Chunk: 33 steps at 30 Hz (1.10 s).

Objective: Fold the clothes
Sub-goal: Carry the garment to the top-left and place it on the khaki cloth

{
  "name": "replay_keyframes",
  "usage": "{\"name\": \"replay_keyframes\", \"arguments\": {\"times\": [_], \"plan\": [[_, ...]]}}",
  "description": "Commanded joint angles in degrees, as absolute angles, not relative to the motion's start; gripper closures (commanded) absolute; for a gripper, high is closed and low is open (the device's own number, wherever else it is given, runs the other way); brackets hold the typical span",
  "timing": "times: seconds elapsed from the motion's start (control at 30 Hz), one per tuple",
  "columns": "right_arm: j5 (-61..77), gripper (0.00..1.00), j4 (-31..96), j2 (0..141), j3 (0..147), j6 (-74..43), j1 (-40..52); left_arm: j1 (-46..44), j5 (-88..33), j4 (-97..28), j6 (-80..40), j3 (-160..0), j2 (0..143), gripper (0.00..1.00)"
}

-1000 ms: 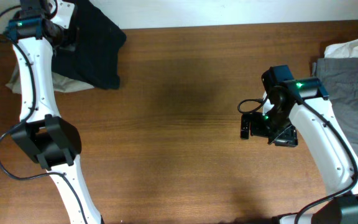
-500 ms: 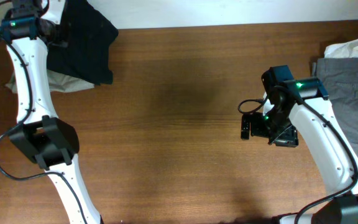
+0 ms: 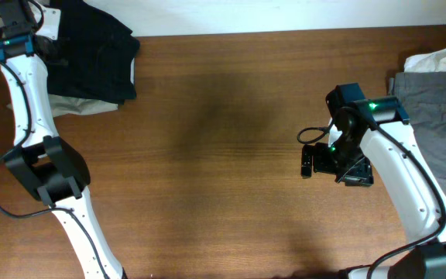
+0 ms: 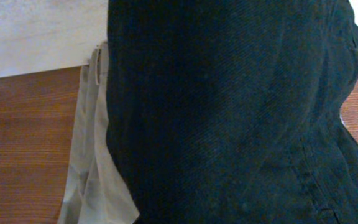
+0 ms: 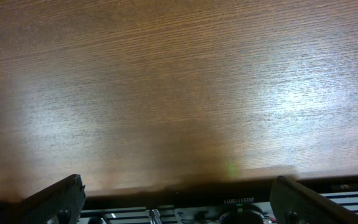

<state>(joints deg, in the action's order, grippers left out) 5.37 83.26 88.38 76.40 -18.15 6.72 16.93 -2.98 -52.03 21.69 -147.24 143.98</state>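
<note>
The black garment lies bunched at the table's far left corner, partly on top of a beige garment. It fills most of the left wrist view, with the beige cloth showing beside it. My left gripper is at the garment's left edge. Its fingers are hidden by the fabric, and it appears shut on the garment. My right gripper is open and empty over bare wood at the right middle, and its spread fingers show at the bottom of the right wrist view.
A grey garment lies at the right edge with a white cloth behind it. A pale wall runs along the table's far edge. The brown wooden tabletop stretches between the two arms.
My left arm has moved left, and the black garment has shifted left with it onto the beige cloth. The right arm has barely moved.
</note>
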Motion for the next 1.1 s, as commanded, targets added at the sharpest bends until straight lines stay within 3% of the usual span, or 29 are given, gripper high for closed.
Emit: {"name": "replay_keyframes", "arguments": {"times": [0.0,0.17,0.33,0.4,0.47,0.53,0.67,0.77,0.87,0.93,1.07], "plan": [[4.21,0.01,83.83,87.50,77.01,-18.28,6.68,18.28,-2.48,-51.31,21.91,-148.75,144.44,0.98],[4.21,0.01,84.12,87.50,77.01,-18.48,6.68,18.28,-2.46,-51.64,21.91,-148.62,144.44,0.98],[4.21,0.01,84.88,87.50,76.99,-18.48,6.68,18.31,0.99,-51.64,21.30,-148.20,144.44,0.89],[4.21,0.01,84.93,87.50,76.99,-18.48,6.68,18.31,2.92,-51.62,21.30,-148.20,144.44,0.77],[4.19,0.01,85.03,87.50,76.99,-18.46,6.68,18.31,4.80,-51.48,21.30,-148.20,144.44,0.76],[4.16,0.01,85.19,87.50,76.99,-18.46,6.68,18.31,5.96,-51.42,21.28,-148.20,144.44,0.66],[4.19,0.01,85.27,87.50,76.99,-18.46,6.68,18.33,8.12,-51.33,18.61,-148.20,144.44,0.64],[4.21,0.01,85.45,87.50,76.99,-18.46,6.68,18.26,7.92,-51.27,17.17,-148.22,144.42,0.47],[4.21,0.01,85.41,87.50,76.99,-18.46,6.68,17.58,4.38,-50.89,17.19,-148.22,144.40,0.41],[4.23,0.01,85.43,87.50,76.99,-18.48,6.68,17.15,-1.37,-50.81,17.17,-148.22,144.42,0.48],[4.23,0.01,85.52,87.50,76.99,-18.48,6.68,16.08,-3.29,-48.53,17.15,-148.20,145.27,0.95]]}}
